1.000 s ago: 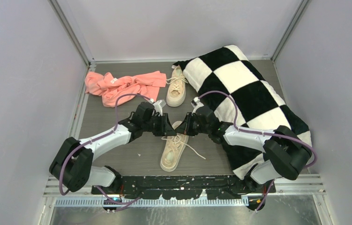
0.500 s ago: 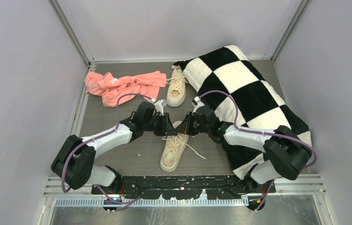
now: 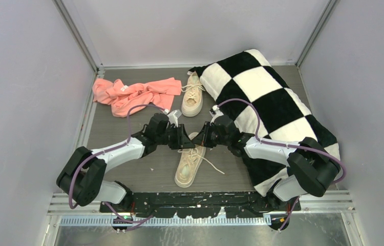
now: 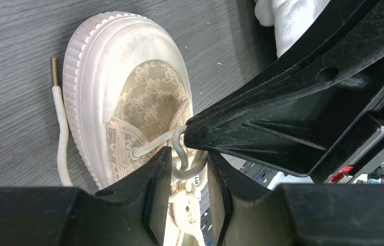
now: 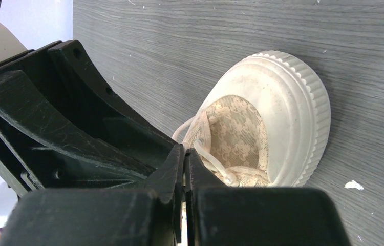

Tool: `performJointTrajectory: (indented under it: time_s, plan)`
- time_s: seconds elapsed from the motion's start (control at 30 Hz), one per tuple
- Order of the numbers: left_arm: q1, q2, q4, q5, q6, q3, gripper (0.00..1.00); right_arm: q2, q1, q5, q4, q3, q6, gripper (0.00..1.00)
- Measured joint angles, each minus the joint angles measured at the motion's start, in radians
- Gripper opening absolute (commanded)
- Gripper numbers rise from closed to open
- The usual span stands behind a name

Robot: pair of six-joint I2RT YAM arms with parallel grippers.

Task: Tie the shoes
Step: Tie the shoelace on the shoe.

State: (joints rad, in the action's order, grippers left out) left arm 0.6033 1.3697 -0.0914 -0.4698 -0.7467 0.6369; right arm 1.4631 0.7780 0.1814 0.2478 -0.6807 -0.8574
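Any print on the shoes is too small to read in these views. In the top view the near shoe (image 3: 189,164) lies on the grey wood-grain bench (image 3: 103,128) at the lower middle of the frame. Its long axis runs almost straight up the frame, leaning a little to the right, with the ribbed toe cap at the upper end between the two claws and the heel opening toward the bottom edge. The far shoe (image 3: 193,95) sits in the upper middle, also lengthwise up the frame, between the pink cloth (image 3: 133,95) on its left and the checkered pillow (image 3: 267,102) that touches its right side; which end is its toe I cannot tell. In the left wrist view the toe of the near shoe fills the upper left, its lace-patterned fabric and pale sole plain to see. The lace (image 4: 151,146) leaves an eyelet and loops up to the tip of the right claw (image 5: 184,152), whose fingers are pressed together and pinch that loop. From there the lace bends down into the gap of the left claw (image 4: 188,155), whose fingers stand partly spread on either side of it without clamping it. A free end of the lace with a brownish aglet (image 4: 54,64) lies on the bench just left of the toe.
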Motion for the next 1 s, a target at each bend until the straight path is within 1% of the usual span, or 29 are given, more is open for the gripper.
performJointTrajectory:
  time_s: [0.07,0.13,0.23,0.47,0.5,0.53,0.57,0.6,0.63,0.67,0.73,0.9,1.0]
  plan:
    - [0.000,-0.002,-0.008,0.007,-0.006,-0.008,0.36,0.000,0.000,0.000,0.000,0.000,0.000,0.01]
    - [0.000,-0.006,-0.014,0.014,-0.010,-0.014,0.33,0.000,0.000,0.000,0.000,0.000,0.000,0.01]
    - [0.000,-0.013,-0.027,0.023,-0.014,-0.023,0.23,0.000,0.000,0.001,0.000,0.000,0.000,0.01]
    - [0.003,-0.024,-0.049,0.033,-0.034,-0.034,0.08,0.000,0.000,0.001,0.001,0.000,0.000,0.01]
    - [0.003,-0.024,-0.049,0.034,-0.034,-0.034,0.04,-0.001,0.000,0.000,0.001,0.000,0.000,0.03]
    - [0.004,-0.024,-0.050,0.034,-0.035,-0.034,0.01,-0.002,0.000,0.000,0.000,0.000,0.000,0.12]
    - [0.004,-0.024,-0.051,0.034,-0.035,-0.034,0.01,-0.005,0.000,0.000,0.000,0.000,0.000,0.21]
    - [0.004,-0.024,-0.053,0.034,-0.037,-0.034,0.00,-0.008,0.000,0.000,0.000,0.000,0.001,0.34]
    - [0.004,-0.024,-0.054,0.034,-0.035,-0.034,0.00,-0.013,0.000,-0.002,-0.002,0.000,0.002,0.40]
    - [0.004,-0.024,-0.052,0.033,-0.035,-0.034,0.00,-0.019,0.000,-0.010,-0.005,0.000,0.003,0.42]
    - [0.004,-0.024,-0.055,0.036,-0.035,-0.037,0.00,-0.047,-0.002,-0.024,-0.025,0.000,0.013,0.41]
    - [0.004,-0.024,-0.055,0.041,-0.036,-0.038,0.00,-0.164,-0.001,-0.040,-0.080,0.000,0.047,0.21]
    - [0.004,-0.024,-0.055,0.043,-0.036,-0.038,0.01,-0.192,0.003,-0.021,-0.089,0.000,0.064,0.17]
